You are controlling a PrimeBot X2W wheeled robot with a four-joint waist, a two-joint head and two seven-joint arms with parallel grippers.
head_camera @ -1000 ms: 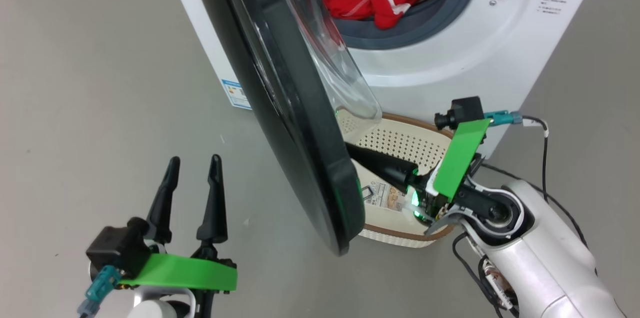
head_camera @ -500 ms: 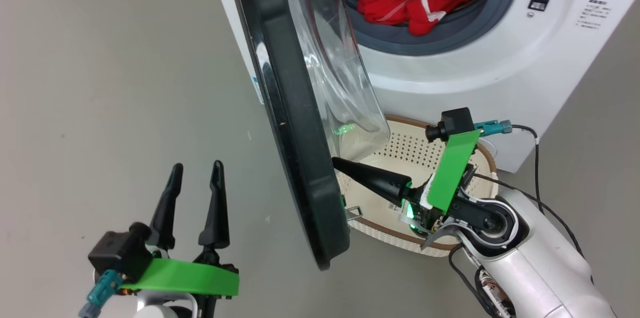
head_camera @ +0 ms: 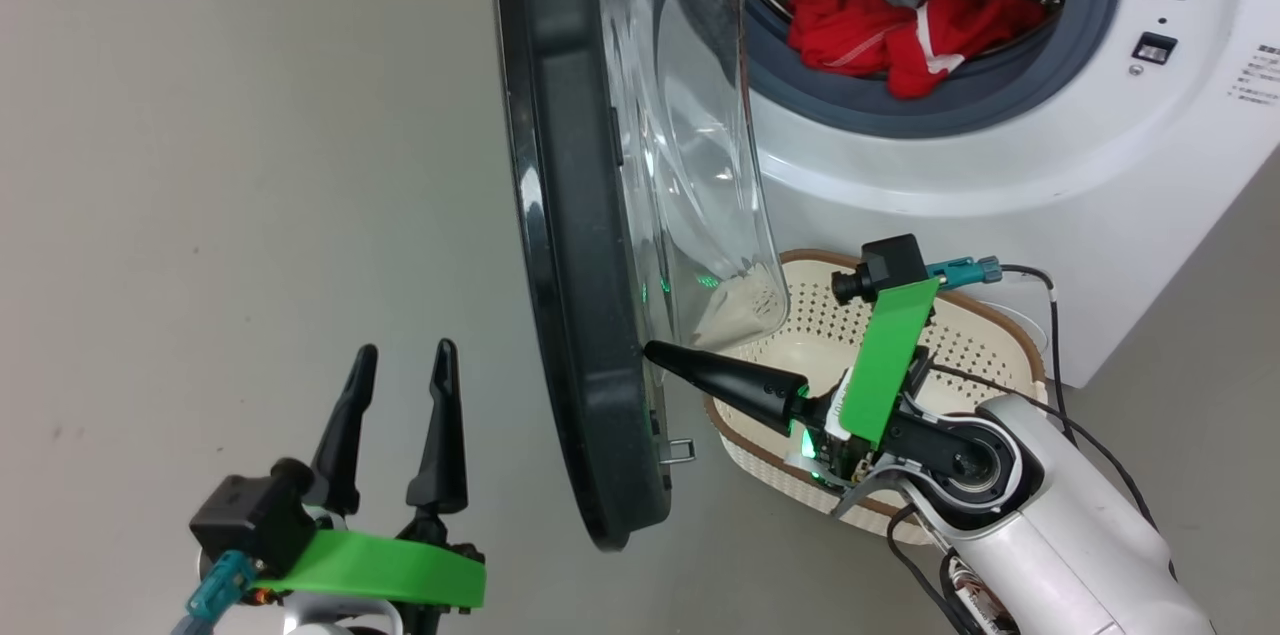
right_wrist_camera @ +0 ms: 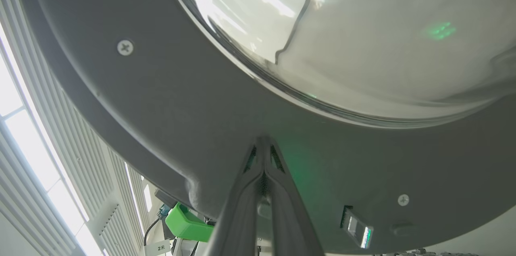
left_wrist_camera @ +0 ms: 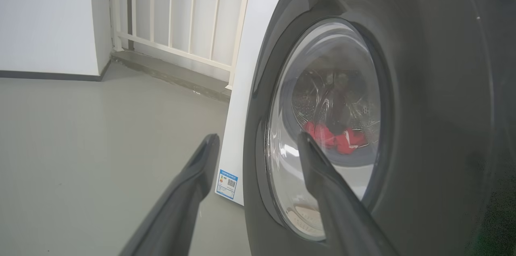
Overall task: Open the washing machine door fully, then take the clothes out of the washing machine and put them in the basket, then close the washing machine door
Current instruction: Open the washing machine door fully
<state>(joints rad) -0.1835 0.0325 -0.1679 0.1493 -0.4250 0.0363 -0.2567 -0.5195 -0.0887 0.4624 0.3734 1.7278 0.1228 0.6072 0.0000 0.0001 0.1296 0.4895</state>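
Washing machine (head_camera: pixel 1000 175): it stands at the upper right of the head view with its front turned toward us. We judge it heavy and fixed, so it is not a thing to take hold of.

Washing machine door (head_camera: pixel 570 265): it is partly open and we see it almost edge-on, its flat plane running from the machine toward us. The glass bowl faces right, over the basket, and the glossy outer face (left_wrist_camera: pixel 423 107) faces left. It is a round disc, so it has no real long axis. We judge it stiff, rather heavy and turning only on its hinge. The glass is smooth and slippery, so it is better to push on the grey inner frame (right_wrist_camera: pixel 161 119) near the free edge.

Basket (head_camera: pixel 830 320): it is on the floor just before the machine, to the right of the door. Its long side runs along the machine front. It looks light and easy to shift.

Clothes (head_camera: pixel 900 25): they lie low in the drum mouth, resting on the grey gasket. The lump is wider than it is high. It is soft and limp, so we would pinch a raised fold.

Right gripper (head_camera: pixel 650 352): its fingers are pressed together, with nothing between them. The tip (right_wrist_camera: pixel 263 143) touches the inner frame below the glass.

Left gripper (head_camera: pixel 407 348): its fingers are spread apart and empty, on the outer side of the door without touching it.

Latch hook (head_camera: pixel 678 450): this small metal loop is on the door's near edge and points right.
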